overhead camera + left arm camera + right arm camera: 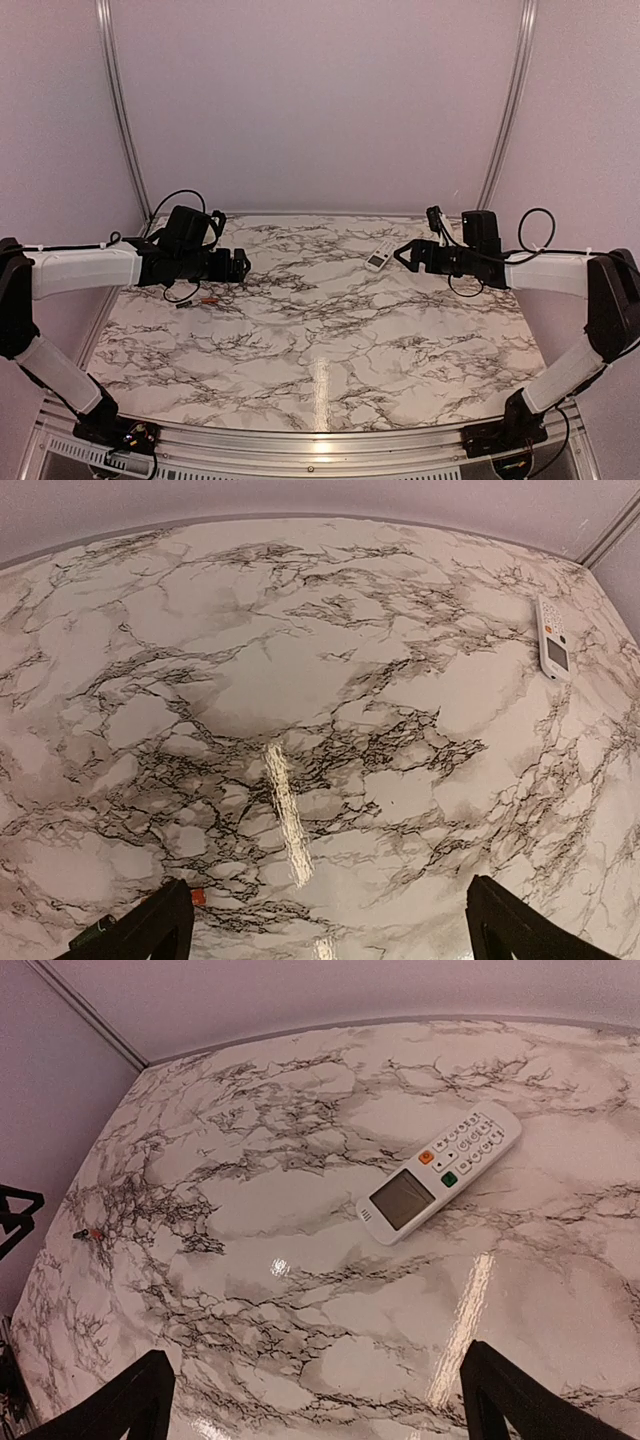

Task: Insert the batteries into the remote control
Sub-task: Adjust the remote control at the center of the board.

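— Two grippers to account for. How does your left gripper stand?

— Spread as wide as I can get it, with nothing between the fingers. It hangs over the left side of the marble-patterned table, tips turned toward the middle.

— And your right gripper?

— The same: jaws far apart, nothing in them. It hangs over the far right part of the table, tips turned leftward, facing my other hand across the gap.

— Where is the remote control?

— Lying flat and face up near the far edge, right of centre. Its dark screen is nearer my right wrist camera, with the button rows beyond it. An orange button and a green one sit just past the screen. From overhead it lies just beside my right fingertips. From the wrist it is clear of both fingers, untouched.

— And the batteries?

— On the table at the left, on the near side of my left gripper and well apart from the remote control. My left wrist camera shows an orange-red bit just beside one finger, low in the view. They are too small for me to count, but that finger does not touch them.
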Available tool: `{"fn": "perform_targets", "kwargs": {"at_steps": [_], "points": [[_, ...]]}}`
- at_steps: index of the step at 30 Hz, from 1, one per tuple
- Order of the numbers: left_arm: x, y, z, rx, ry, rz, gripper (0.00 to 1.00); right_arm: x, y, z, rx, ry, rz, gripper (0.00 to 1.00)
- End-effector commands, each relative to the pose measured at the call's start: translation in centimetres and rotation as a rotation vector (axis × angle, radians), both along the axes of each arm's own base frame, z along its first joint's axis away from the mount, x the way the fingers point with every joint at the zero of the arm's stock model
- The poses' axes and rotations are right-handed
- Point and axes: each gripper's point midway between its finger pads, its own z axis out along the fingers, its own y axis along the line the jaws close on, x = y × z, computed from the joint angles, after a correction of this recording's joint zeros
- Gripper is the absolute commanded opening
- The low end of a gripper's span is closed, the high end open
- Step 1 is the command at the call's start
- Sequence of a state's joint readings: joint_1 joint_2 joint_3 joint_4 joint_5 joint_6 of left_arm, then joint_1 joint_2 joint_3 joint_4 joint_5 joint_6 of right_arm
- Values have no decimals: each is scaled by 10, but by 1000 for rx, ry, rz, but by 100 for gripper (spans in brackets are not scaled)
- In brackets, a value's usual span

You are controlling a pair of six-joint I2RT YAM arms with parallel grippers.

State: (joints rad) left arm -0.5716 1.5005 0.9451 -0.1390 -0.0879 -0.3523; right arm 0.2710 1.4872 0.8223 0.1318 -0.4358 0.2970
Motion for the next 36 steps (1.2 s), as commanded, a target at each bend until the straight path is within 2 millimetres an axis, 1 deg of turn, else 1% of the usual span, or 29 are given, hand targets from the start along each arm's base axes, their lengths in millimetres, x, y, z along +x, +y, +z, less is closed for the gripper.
{"fn": "perform_targets", "kwargs": {"at_steps": [1,2,4,10,12,13,15,21,22,24,29,32,36], "points": [[7,2,6,11,-34,37,99,10,-1,5,-65,8,-54,99],[7,3,8,11,-39,41,99,13,-2,5,-74,13,-66,99],[9,4,13,10,-51,53,99,15,-3,-4,-101,53,-78,99],[14,11,26,10,-87,103,99,34,-2,-27,-131,150,-117,99],[15,12,29,10,-95,112,99,42,2,-37,-133,187,-125,98],[15,13,31,12,-100,116,99,48,5,-37,-133,193,-128,98],[16,15,36,13,-111,126,99,57,10,-47,-145,216,-130,97],[15,20,44,9,-131,147,99,84,23,-62,-139,254,-139,95],[15,20,45,10,-133,149,99,86,23,-71,-145,273,-139,94],[15,21,47,8,-136,148,99,93,24,-79,-161,288,-149,93],[16,20,55,-8,-153,153,99,113,30,-89,-176,305,-159,91],[17,21,62,-14,-168,158,99,120,32,-104,-205,333,-166,90],[19,19,67,-25,-181,159,99,130,43,-114,-230,340,-154,88]]}}
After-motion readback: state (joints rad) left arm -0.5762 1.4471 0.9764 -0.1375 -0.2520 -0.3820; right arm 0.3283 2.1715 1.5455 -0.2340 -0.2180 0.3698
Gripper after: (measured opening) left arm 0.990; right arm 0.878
